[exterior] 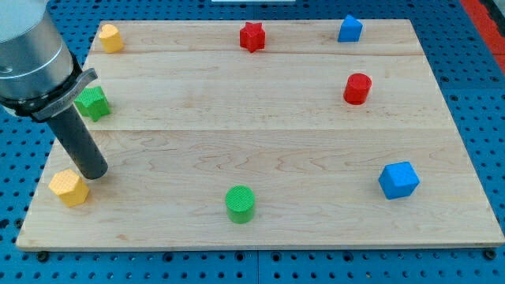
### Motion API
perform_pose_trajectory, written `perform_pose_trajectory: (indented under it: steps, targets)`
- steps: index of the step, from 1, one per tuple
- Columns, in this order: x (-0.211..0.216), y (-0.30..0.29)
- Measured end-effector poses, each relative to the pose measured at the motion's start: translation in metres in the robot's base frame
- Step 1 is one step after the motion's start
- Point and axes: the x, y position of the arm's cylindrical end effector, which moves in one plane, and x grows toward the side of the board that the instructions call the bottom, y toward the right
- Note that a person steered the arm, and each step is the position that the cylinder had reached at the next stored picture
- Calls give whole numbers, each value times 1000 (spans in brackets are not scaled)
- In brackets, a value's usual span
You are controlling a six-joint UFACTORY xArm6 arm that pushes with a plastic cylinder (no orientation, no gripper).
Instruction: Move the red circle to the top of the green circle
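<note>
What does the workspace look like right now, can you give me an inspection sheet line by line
Surface: wooden board, flat, on a blue perforated base.
Job's things: red circle at the view's right; green circle near the view's bottom, far apart.
Clutter: red star, blue block, blue cube, green block, yellow block, yellow block.
Hand: none; my tip sits just beside the lower yellow block, far from both circles.
Cables: nothing seen.
Surroundings: a red patch at the view's top right.
</note>
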Motion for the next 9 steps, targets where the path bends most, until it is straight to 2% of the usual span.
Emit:
perform_pose_trajectory:
  steps: [1, 2, 4, 5, 6, 7, 8, 9]
  targets:
    - [-3, 8]
    - [-29, 60]
    - [-124, 199]
    - [-176, 243]
    - [-199, 323]
    - [-201, 385]
    - [-163, 387]
    - [-123, 356]
